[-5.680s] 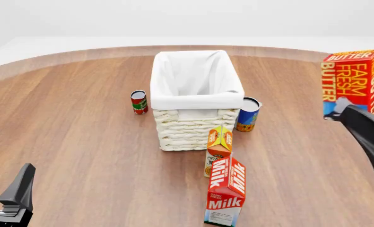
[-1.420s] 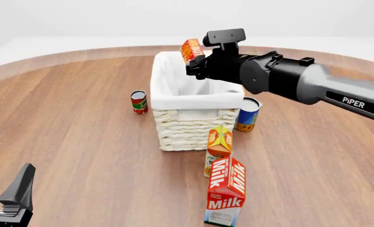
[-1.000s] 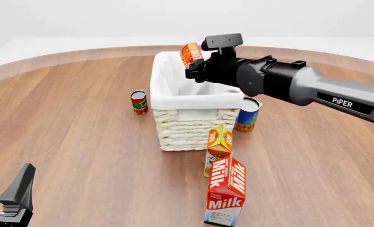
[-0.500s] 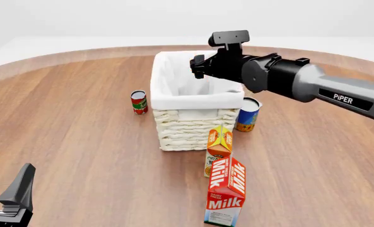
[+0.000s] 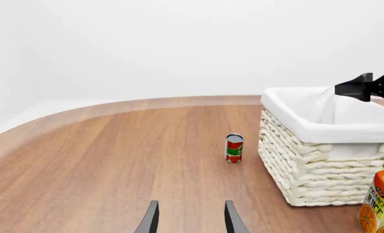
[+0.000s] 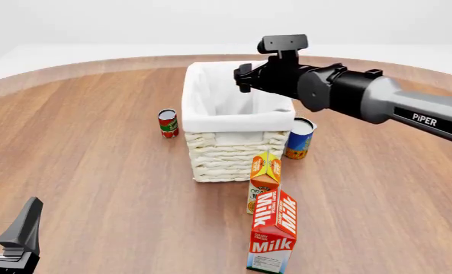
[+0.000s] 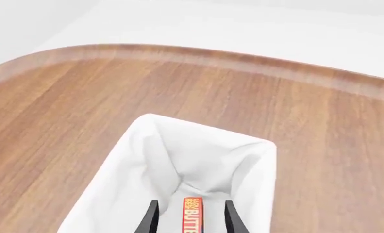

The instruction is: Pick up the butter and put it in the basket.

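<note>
The butter lies inside the basket, showing only its thin red edge with yellow lettering in the right wrist view; it is hidden in the front view. The cream wicker basket with its white liner stands mid-table and also shows in the left wrist view. My right gripper hovers over the basket's far right part, open and empty, with the butter below and between its fingers. My left gripper is open and empty at the near left, far from the basket.
A tomato can stands left of the basket. A blue can stands right of it. An orange juice carton and a Milk carton stand in front of the basket's near right corner.
The right gripper carried the butter from the far right to above the basket, then opened. The butter dropped into the basket. The left arm has not moved.
</note>
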Motion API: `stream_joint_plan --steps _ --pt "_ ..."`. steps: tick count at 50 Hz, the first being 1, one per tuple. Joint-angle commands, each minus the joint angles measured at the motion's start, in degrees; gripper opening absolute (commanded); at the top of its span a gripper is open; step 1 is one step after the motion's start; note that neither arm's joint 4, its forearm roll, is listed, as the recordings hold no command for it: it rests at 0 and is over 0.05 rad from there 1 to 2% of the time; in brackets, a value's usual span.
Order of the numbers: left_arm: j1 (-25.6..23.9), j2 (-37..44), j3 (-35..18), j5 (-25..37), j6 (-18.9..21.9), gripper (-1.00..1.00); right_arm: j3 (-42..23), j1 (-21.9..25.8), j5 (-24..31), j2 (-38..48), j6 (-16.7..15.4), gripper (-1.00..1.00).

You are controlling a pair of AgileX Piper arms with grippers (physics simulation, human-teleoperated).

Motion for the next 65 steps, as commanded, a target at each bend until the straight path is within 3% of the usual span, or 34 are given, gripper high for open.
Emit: stream_joint_plan --steps 1,11,24,28,29,33,34,35,37,41,48,58,65 --pt "0.0 0.0 0.0 0.0 0.0 1.0 1.1 -0.2 -0.8 -0.7 0.4 1.0" --pt "0.0 0.0 0.0 0.0 0.0 1.0 1.8 0.2 -1.9 -1.9 1.3 1.0" --pt "0.0 0.0 0.0 0.0 0.0 1.0 6.7 2.6 -7.3 -3.2 2.4 1.0" --pt "0.0 0.0 0.0 0.0 0.0 1.0 11.4 4.7 -12.7 -6.9 3.5 1.0" --pt "0.0 0.0 0.0 0.0 0.0 1.0 12.9 4.6 -14.4 -8.2 2.2 1.0" --pt "0.0 0.0 0.0 0.0 0.0 1.0 16.3 4.7 -18.1 -10.2 2.0 1.0" --pt "0.0 0.0 0.0 0.0 0.0 1.0 20.4 3.9 -22.7 -13.1 2.6 1.0" --pt "0.0 0.0 0.0 0.0 0.0 1.0 20.5 3.9 -22.8 -13.1 2.6 1.0" --pt "0.0 0.0 0.0 0.0 0.0 1.0 26.8 3.9 -29.3 -18.3 2.6 1.0" --pt "0.0 0.0 0.0 0.0 0.0 1.0 32.9 3.9 -34.7 -23.0 3.3 1.0" --pt "0.0 0.0 0.0 0.0 0.0 1.0 38.9 2.3 -40.8 -28.0 5.4 1.0" --pt "0.0 0.0 0.0 0.0 0.0 1.0 43.1 2.4 -44.8 -30.8 5.0 1.0" --pt "0.0 0.0 0.0 0.0 0.0 1.0 51.7 1.7 -53.3 -37.9 3.7 1.0"
